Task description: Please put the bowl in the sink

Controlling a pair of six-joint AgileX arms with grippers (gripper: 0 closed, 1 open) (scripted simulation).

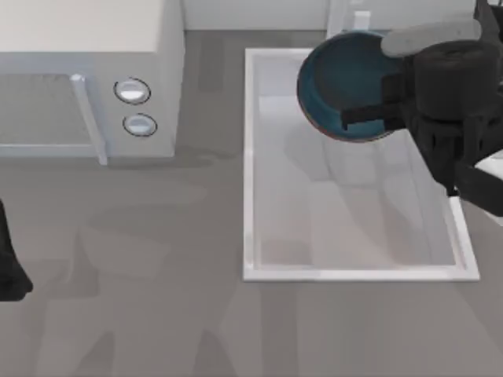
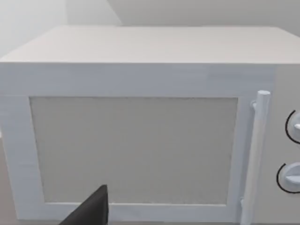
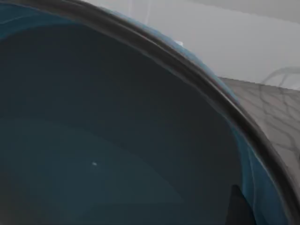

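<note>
The teal-blue bowl [image 1: 346, 82] with its reddish-brown rim hangs tilted above the far end of the white sink [image 1: 250, 157]. My right gripper [image 1: 368, 115] reaches in from the right and is shut on the bowl's rim, with one dark finger lying across the inside. In the right wrist view the bowl's blue inside [image 3: 103, 140] is very close, and a dark fingertip [image 3: 239, 208] shows against its wall. My left arm [image 1: 9, 267] is parked at the table's left edge.
A white microwave [image 1: 86, 71] with two round knobs stands at the back left; its door [image 2: 133, 150] and handle face my left wrist camera. A white faucet post [image 1: 357, 16] rises behind the sink's far end. Grey tabletop [image 1: 157, 314] lies in front.
</note>
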